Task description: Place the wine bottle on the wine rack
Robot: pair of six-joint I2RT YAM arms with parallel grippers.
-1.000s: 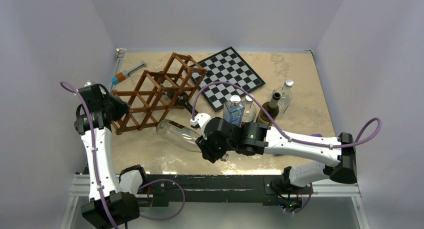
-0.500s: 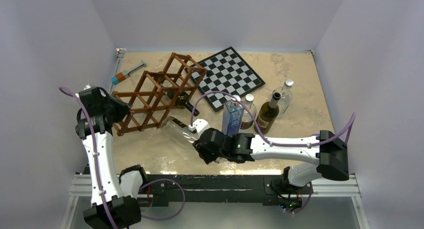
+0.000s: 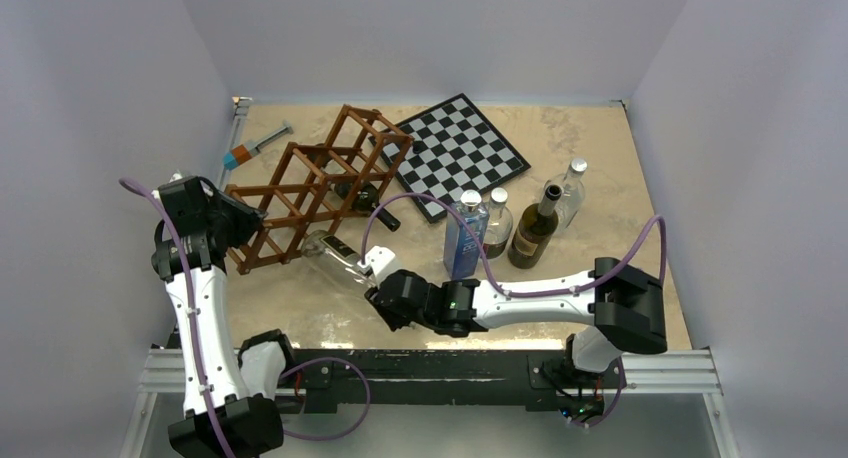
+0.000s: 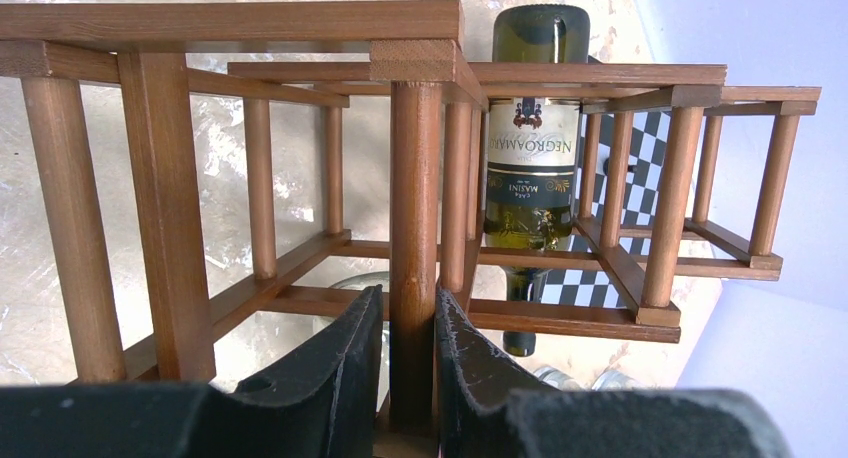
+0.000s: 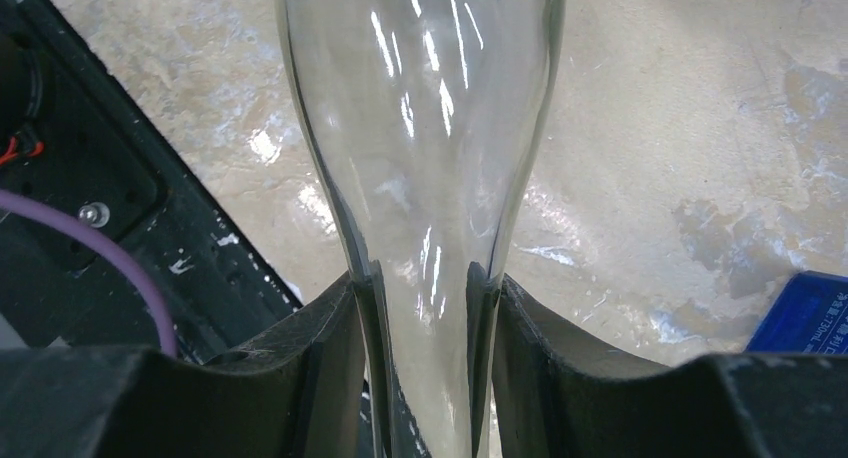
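holding one green labelled bottle (image 4: 530, 168) in a cell, the wine rack (image 3: 320, 183) has my left jaws clamped on its post. my right jaws pinch the neck of the clear, empty wine bottle (image 3: 335, 255), tilted just beside that rack.

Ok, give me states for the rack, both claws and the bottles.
rack, clamped at one post.
green bottle, lying in a rack cell.
clear bottle, tilted, held by the neck.
left claw, shut on the rack.
right claw, shut on the clear bottle.
brown bottle, upright.
blue bottle, upright, capped.
small bottles, upright, capped.
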